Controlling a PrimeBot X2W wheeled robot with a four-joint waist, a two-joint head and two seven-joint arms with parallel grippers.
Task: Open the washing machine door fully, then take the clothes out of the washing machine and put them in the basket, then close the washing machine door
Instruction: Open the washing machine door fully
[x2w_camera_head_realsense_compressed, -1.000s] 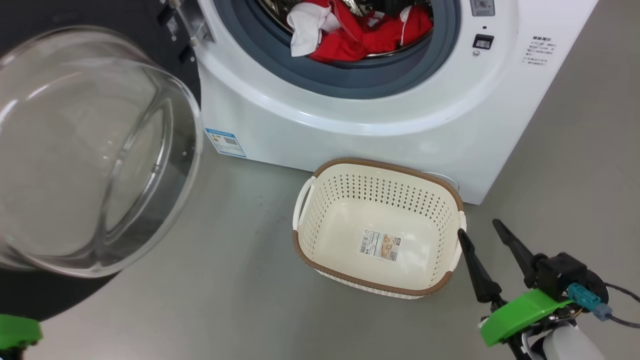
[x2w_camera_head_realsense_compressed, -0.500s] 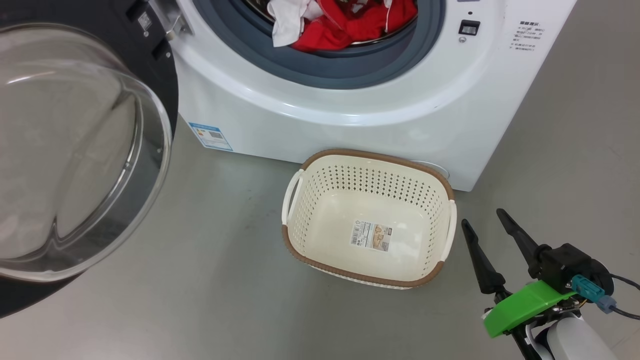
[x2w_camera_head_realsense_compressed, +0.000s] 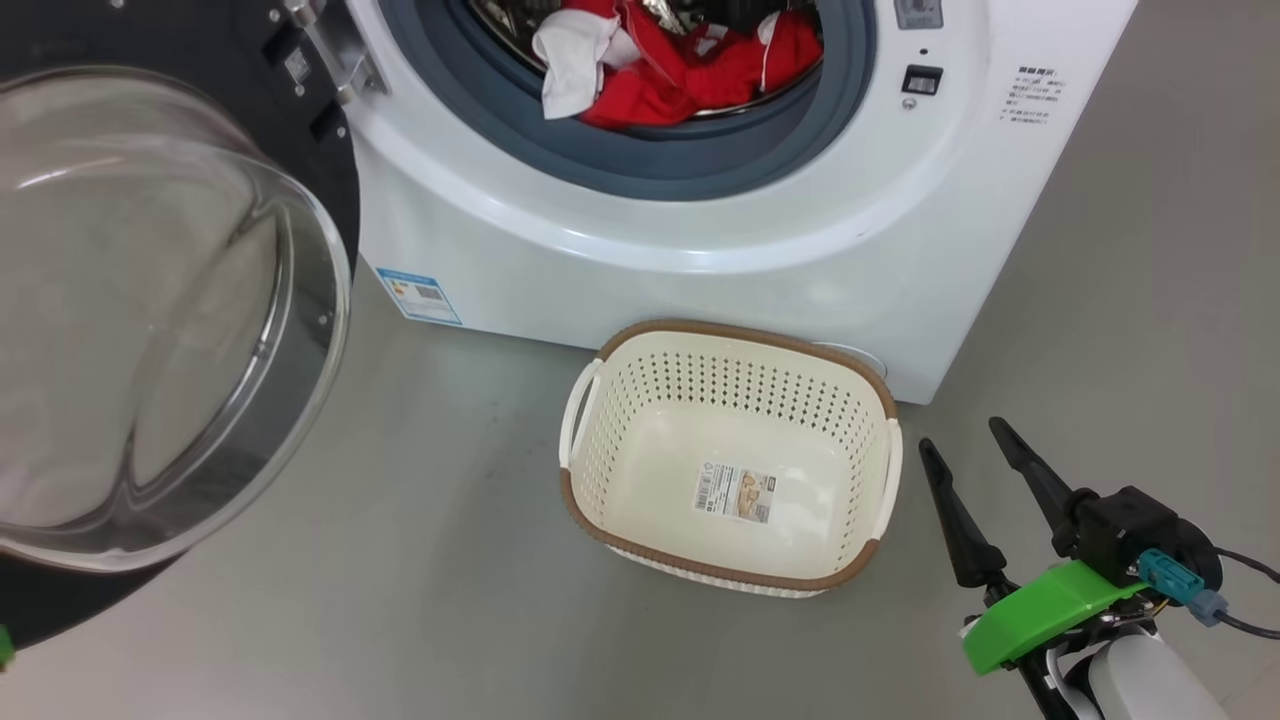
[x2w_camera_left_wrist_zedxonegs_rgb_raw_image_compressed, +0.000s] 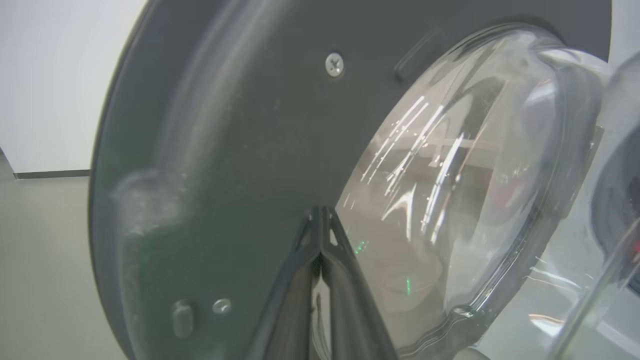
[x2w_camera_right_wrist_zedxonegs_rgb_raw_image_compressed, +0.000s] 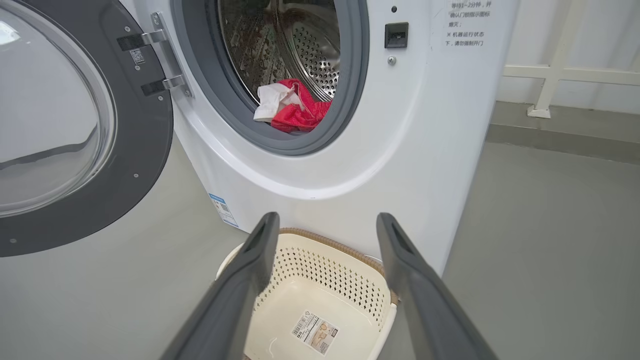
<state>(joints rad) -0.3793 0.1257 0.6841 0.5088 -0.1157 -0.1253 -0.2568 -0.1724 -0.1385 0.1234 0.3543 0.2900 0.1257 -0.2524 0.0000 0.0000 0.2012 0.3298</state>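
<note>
Clothes (x2w_camera_head_realsense_compressed: 690, 65) still in the machine (x2w_camera_head_realsense_compressed: 700, 250); door (x2w_camera_head_realsense_compressed: 150, 300) open as before; left gripper (x2w_camera_left_wrist_zedxonegs_rgb_raw_image_compressed: 320, 215) stays pressed together; right gripper (x2w_camera_head_realsense_compressed: 958, 434) stays spread.

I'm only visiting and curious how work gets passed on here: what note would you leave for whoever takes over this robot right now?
Left gripper: fingers shut, holding nothing, tips close to the door's inner side.
Right gripper: open, empty, beside the basket.
Clothes lie in the washer; the basket stands empty on the floor in front of it.
Done: door swung wide open.
Left: move clothes to the basket, shut the door.
</note>
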